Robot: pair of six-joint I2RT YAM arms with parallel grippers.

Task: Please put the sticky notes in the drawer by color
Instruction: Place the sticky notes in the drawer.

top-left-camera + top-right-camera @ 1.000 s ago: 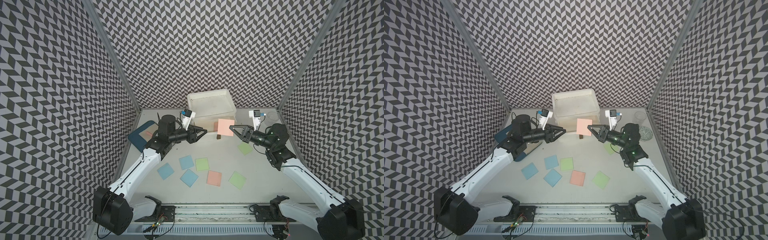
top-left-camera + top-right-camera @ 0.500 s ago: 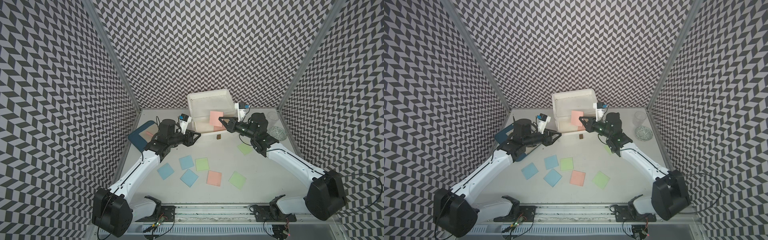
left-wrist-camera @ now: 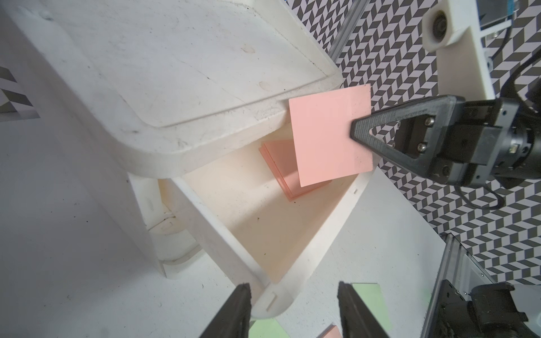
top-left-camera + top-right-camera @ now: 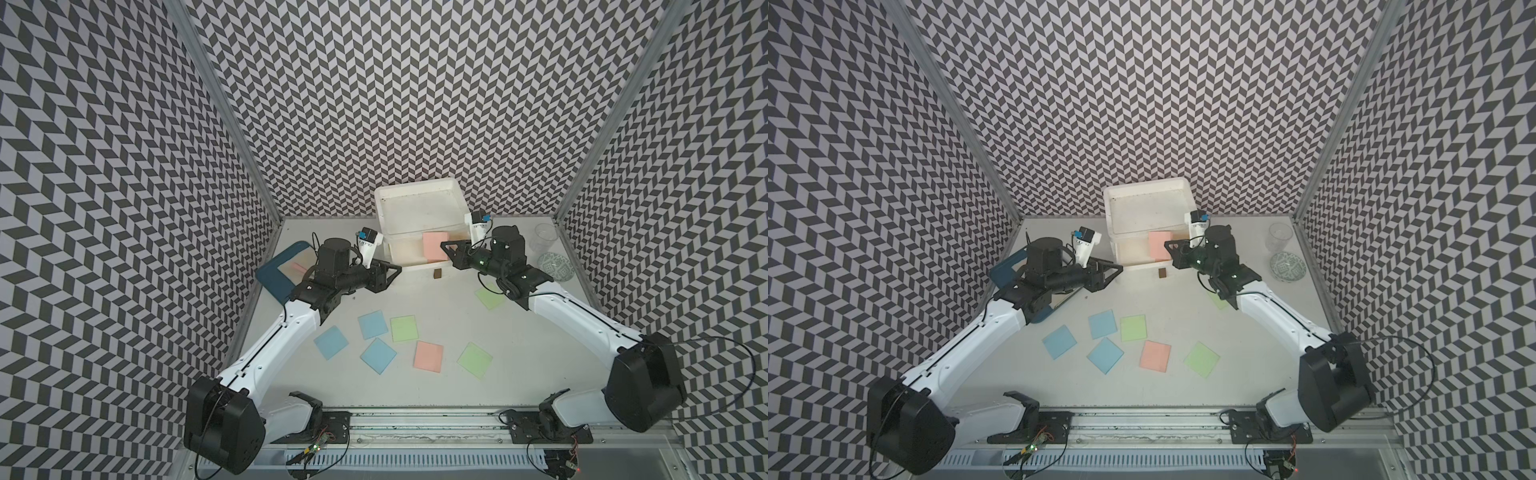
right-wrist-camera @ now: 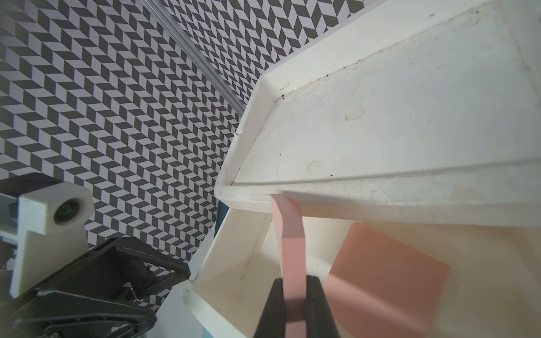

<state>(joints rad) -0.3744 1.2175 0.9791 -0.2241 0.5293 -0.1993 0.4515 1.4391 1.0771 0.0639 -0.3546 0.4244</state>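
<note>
My right gripper [image 5: 294, 289] pinched on pink note [image 3: 330, 137], tilted over open top drawer [image 3: 329, 231], table 12 o'clock. My left gripper [image 3: 294, 310] half-open, empty. Best lower flat onto pink stack [image 3: 281, 164], then release.

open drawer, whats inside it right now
The drawer holds a flat pink stack, partly covered by the pink note in the right gripper. Its back hides under the box top.

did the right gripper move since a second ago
Yes: the right gripper, shut on a pink sticky note, moved toward the white drawer box, bringing the note over its open drawer.
</note>
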